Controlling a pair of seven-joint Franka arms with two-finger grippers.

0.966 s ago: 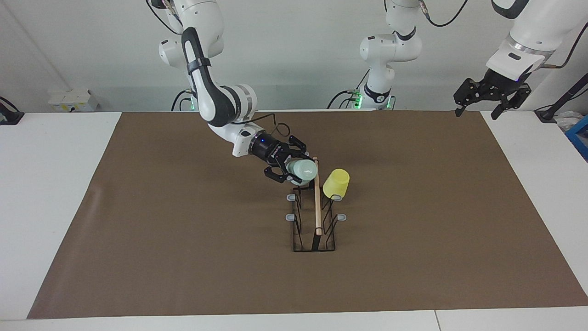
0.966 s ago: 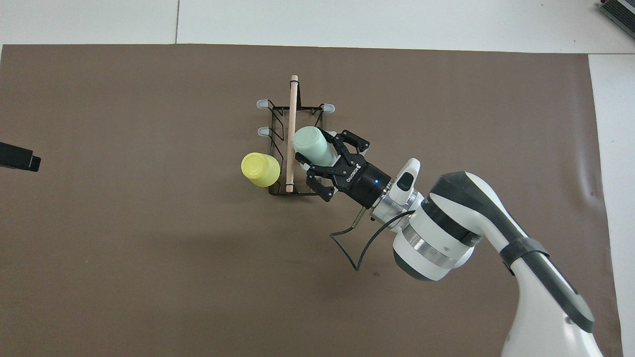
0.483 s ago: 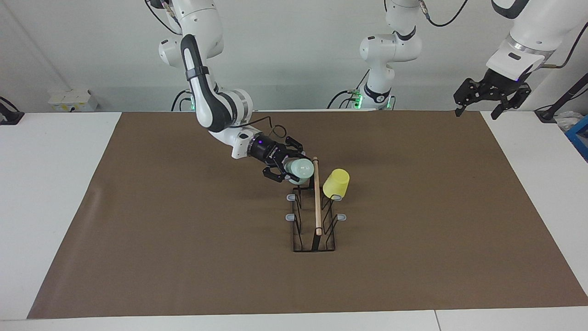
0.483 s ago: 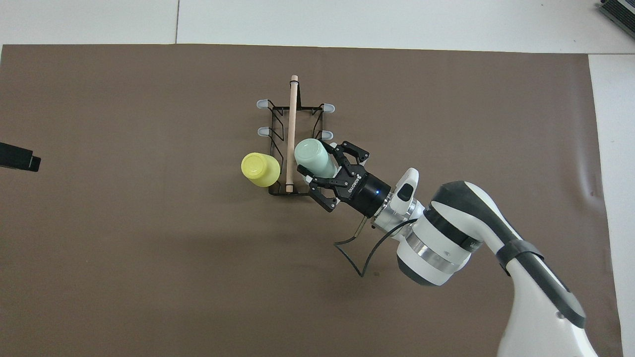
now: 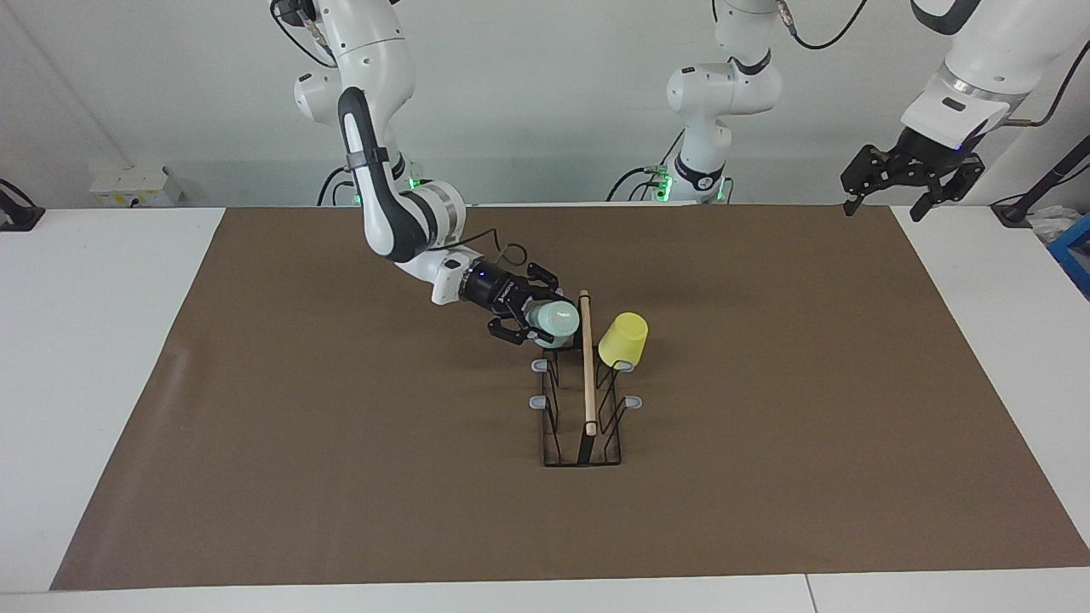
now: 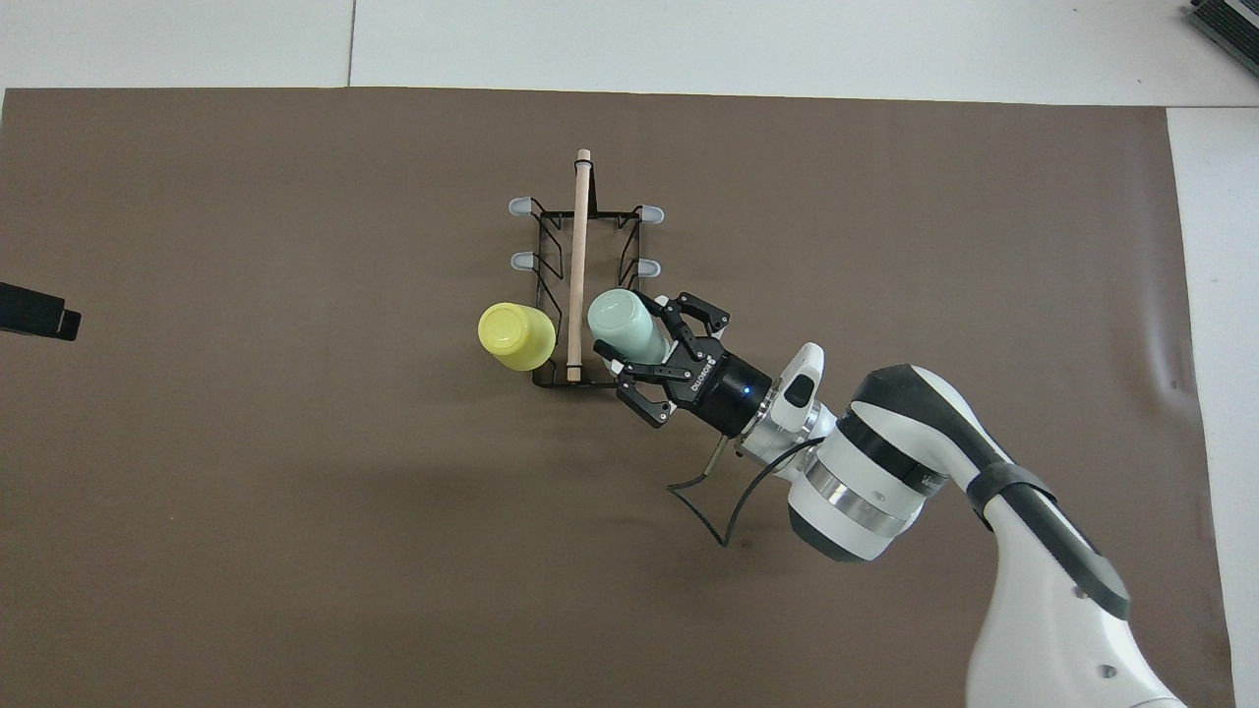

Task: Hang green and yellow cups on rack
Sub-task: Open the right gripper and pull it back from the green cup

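The rack (image 5: 588,400) (image 6: 579,246), black wire with a wooden rod on top, stands mid-table. The yellow cup (image 5: 623,339) (image 6: 513,335) hangs upside down on the peg nearest the robots, on the left arm's side. My right gripper (image 5: 543,315) (image 6: 629,329) is shut on the pale green cup (image 5: 558,321) (image 6: 622,324), tilted with its base toward the rod, at the nearest peg on the right arm's side. That peg is hidden by the cup. My left gripper (image 5: 884,209) waits open, raised over the table's corner at the left arm's end.
A brown mat (image 5: 341,477) covers most of the white table. Grey peg tips (image 5: 539,401) stick out from both sides of the rack. The left gripper's tip (image 6: 39,312) shows at the overhead view's edge.
The right gripper has carried the green cup a little along the rack toward the robots and lowered it beside the rod. The yellow cup and the left arm have not moved.
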